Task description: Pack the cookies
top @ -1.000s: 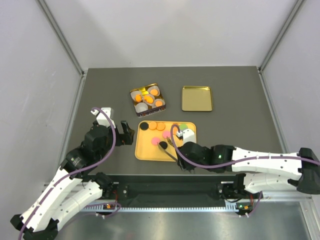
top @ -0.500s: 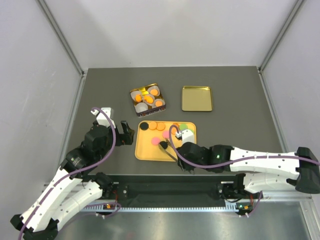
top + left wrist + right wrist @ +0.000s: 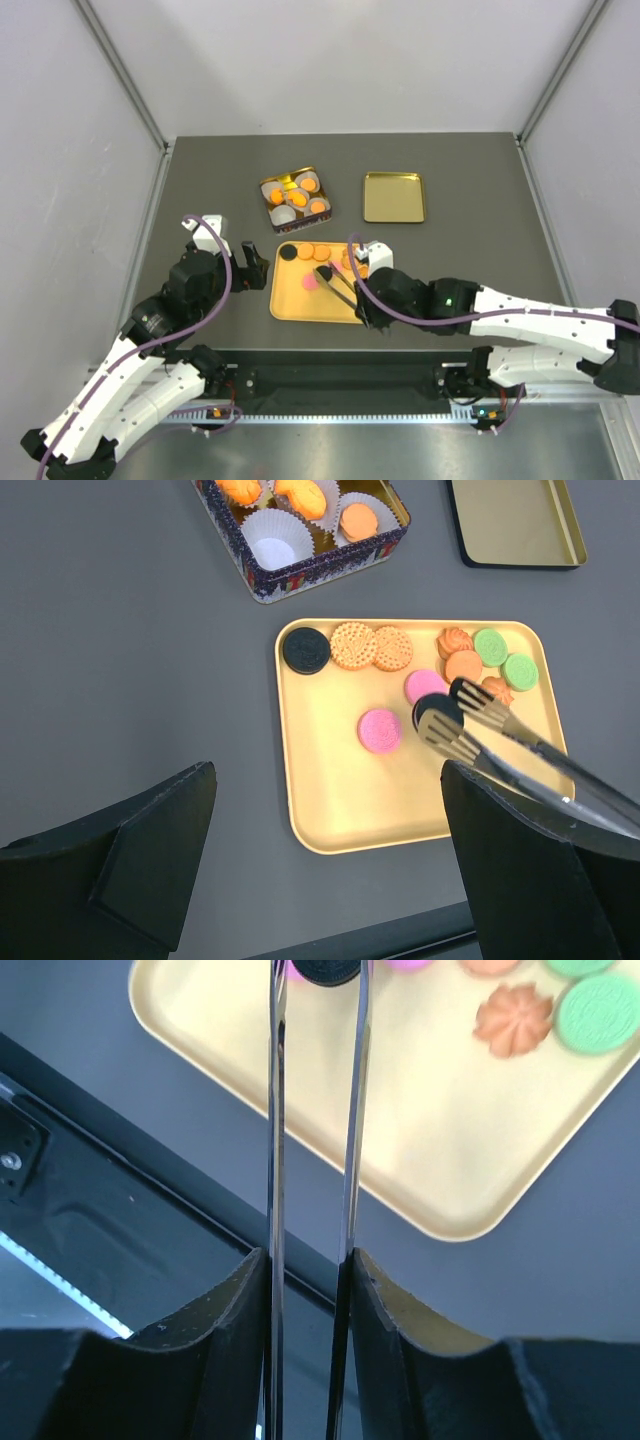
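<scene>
The cookies lie on a yellow tray (image 3: 340, 790): a black one (image 3: 305, 649), two orange ones (image 3: 352, 645), two pink ones (image 3: 379, 730) and green ones (image 3: 490, 646). My right gripper (image 3: 308, 1260) is shut on metal tongs (image 3: 275, 1110). The tong tips pinch another black cookie (image 3: 432, 708) beside a pink cookie (image 3: 424, 683), near the tray's middle (image 3: 323, 272). My left gripper (image 3: 250, 266) hangs open and empty just left of the tray. More orange cookies sit in white paper cups inside the tin (image 3: 295, 197).
The tin's patterned rim (image 3: 300, 575) is behind the tray, with one paper cup (image 3: 275, 548) holding nothing. A gold lid (image 3: 393, 197) lies at the back right. The table's near edge and a black rail (image 3: 120, 1220) run just below the tray.
The right arm has pushed the tongs farther over the tray, and the tong arms have come together on the black cookie. The left arm has not moved.
</scene>
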Controlling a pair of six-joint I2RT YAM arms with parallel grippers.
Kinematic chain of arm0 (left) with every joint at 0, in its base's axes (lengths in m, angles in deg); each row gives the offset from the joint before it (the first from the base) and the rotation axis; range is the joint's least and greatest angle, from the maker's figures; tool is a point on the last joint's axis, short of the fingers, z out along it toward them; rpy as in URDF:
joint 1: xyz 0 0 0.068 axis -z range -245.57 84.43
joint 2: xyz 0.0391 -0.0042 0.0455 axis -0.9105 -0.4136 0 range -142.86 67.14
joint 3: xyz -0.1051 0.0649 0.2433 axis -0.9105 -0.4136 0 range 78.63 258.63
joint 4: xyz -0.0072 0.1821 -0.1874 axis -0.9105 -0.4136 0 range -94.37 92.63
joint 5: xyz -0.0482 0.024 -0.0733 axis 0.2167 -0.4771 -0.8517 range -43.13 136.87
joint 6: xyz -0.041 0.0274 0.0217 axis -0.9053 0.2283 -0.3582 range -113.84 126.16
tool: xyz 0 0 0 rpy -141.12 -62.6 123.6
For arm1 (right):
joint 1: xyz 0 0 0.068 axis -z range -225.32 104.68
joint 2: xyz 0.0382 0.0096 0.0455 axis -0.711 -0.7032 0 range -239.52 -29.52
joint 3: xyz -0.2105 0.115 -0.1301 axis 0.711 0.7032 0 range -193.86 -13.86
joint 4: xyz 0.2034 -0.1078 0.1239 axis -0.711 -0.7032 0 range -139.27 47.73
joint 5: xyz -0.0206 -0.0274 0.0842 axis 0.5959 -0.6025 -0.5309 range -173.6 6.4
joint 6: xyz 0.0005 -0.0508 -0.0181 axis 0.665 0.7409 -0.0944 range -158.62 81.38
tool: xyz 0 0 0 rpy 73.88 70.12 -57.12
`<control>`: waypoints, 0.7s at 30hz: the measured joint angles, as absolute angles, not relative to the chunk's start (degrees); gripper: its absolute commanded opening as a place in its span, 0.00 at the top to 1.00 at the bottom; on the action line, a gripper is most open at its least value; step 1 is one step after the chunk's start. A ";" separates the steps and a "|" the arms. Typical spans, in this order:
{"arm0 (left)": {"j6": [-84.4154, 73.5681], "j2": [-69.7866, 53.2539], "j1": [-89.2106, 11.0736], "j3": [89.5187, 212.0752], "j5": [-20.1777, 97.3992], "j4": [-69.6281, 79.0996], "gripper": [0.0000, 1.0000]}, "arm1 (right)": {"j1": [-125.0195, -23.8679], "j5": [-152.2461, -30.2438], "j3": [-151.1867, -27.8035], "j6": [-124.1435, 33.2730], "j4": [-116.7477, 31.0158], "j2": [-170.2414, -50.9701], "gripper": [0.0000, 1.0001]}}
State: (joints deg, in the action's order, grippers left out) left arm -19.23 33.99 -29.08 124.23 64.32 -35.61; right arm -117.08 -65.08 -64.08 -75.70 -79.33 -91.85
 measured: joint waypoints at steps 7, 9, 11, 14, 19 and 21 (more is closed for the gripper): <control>-19.23 33.99 -29.08 124.23 64.32 -35.61 0.01 | -111.03 -66.17 -71.03 -71.37 -79.88 -92.18 0.72; -19.23 33.99 -29.08 124.23 64.32 -35.61 0.01 | -108.34 -66.96 -73.83 -69.76 -79.81 -93.49 0.72; -19.23 33.99 -29.08 124.23 64.35 -35.61 0.01 | -106.00 -67.64 -76.75 -68.31 -79.57 -95.37 0.72; -19.23 33.97 -29.08 124.23 64.35 -35.61 0.01 | -103.12 -68.71 -82.00 -66.04 -78.61 -99.83 0.72; -19.23 33.99 -29.08 124.23 64.37 -35.61 0.01 | -100.69 -70.83 -90.28 -63.20 -77.08 -109.44 0.73; -19.23 33.99 -29.08 124.23 64.37 -35.61 0.01 | -100.43 -71.40 -93.37 -62.15 -76.60 -113.71 0.73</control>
State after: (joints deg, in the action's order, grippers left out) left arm -19.23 33.99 -29.08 124.23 64.37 -35.61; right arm -100.43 -71.40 -93.37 -62.15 -76.60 -113.71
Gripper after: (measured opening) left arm 0.991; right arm 0.340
